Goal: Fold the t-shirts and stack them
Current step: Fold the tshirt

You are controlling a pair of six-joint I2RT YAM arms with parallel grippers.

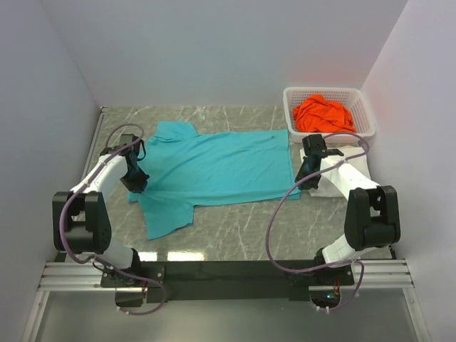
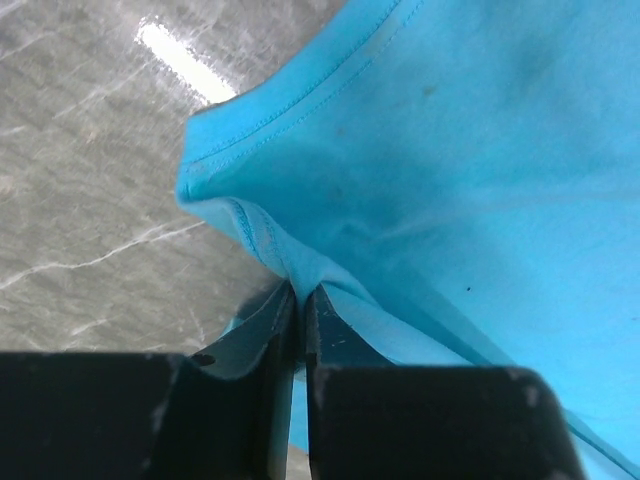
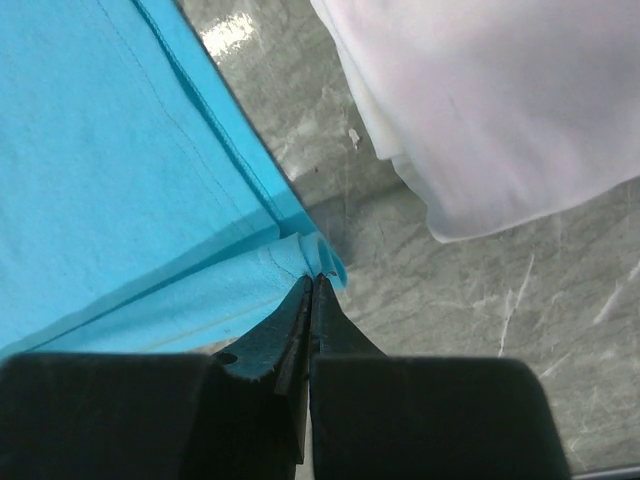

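About halfway back on the marble table, the left gripper (image 2: 300, 292) clamps the spread teal t-shirt (image 1: 214, 171) at its sleeve seam, and the right gripper (image 3: 313, 282) clamps its hem corner. The white t-shirt (image 3: 500, 100) lies just beside that corner. The orange t-shirt (image 1: 324, 114) sits in the far-right corner basket (image 1: 328, 90).

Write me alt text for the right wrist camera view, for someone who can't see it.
The right gripper is shut on a bunched corner of the teal shirt, which fills the left of the frame. A white shirt lies at upper right, apart from it, on the grey marbled table.
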